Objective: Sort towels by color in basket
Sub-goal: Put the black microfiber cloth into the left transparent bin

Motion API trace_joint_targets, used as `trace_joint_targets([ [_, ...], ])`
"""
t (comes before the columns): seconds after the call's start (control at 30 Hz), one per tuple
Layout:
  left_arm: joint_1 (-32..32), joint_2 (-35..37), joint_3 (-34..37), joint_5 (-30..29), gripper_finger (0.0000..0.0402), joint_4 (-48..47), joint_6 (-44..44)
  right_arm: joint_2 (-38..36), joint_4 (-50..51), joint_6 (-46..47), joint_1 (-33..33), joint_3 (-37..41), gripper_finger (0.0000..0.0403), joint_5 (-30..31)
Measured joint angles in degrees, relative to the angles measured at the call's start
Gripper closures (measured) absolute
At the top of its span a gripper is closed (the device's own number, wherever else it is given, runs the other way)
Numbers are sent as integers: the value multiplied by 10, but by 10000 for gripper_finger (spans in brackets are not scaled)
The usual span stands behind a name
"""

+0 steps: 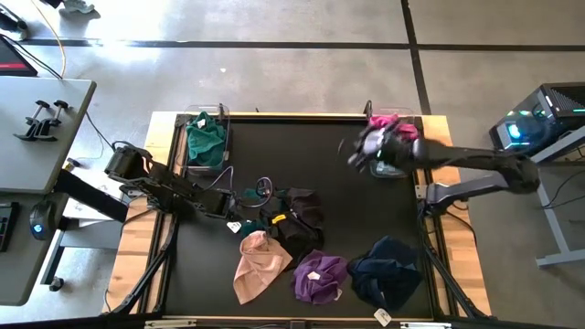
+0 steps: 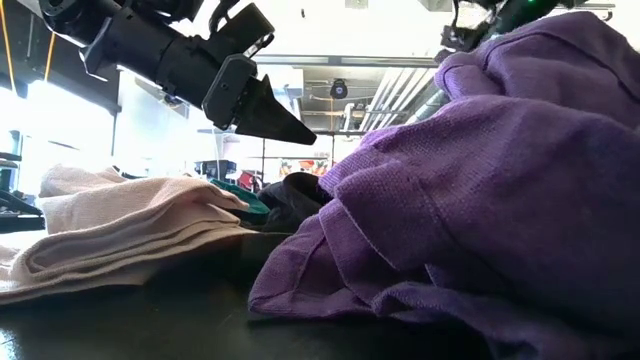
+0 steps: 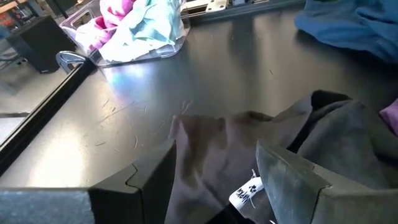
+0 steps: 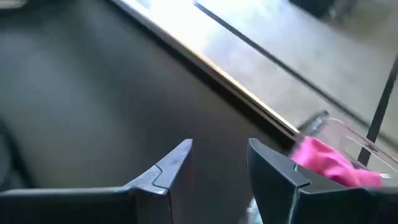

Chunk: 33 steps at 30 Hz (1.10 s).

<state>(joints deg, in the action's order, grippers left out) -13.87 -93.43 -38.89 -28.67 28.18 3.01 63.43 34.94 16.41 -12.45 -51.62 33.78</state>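
Hovering at the counter's (image 1: 210, 292) two o'clock corner, the right pincer (image 4: 217, 165) is showing parted fingers gripping nothing, just beside the magenta towel (image 4: 333, 163) lying in a clear bin (image 4: 348, 134). Left pincer (image 3: 214, 180) is gaping empty over the black towel (image 3: 217, 149) at centre; peach towel (image 1: 259, 265), purple towel (image 1: 320, 277), navy towel (image 1: 388, 271) are lying toward six.

No legible text on the sorting table
A white tag (image 3: 247, 191) on the black towel (image 3: 323, 149) carries dark print, too blurred to read
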Motion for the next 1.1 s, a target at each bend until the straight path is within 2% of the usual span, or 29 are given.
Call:
trace_joint_targets([
  [0.1,0,0,0,0,190,0,1,25,-58,1,90,32,263,41],
  [0.17,0,0,0,0,190,2,1,40,-153,1,140,78,263,44],
  [0.3,0,0,0,4,190,14,2,73,-397,-4,212,181,263,-24],
  [0.4,4,0,0,41,190,34,9,110,-582,-14,243,243,263,-81],
  [0.53,14,0,0,114,190,66,26,167,-750,-14,263,286,263,-88],
  [0.73,33,0,0,144,190,82,26,256,-856,-31,263,279,263,-82],
  [0.83,47,-5,0,182,190,85,26,299,-887,-56,263,261,263,-77],
  [0.97,60,-25,0,227,190,84,34,335,-896,-77,263,234,263,-77],
  [1.1,61,-64,-2,267,190,87,46,338,-890,-79,264,224,263,-77],
])
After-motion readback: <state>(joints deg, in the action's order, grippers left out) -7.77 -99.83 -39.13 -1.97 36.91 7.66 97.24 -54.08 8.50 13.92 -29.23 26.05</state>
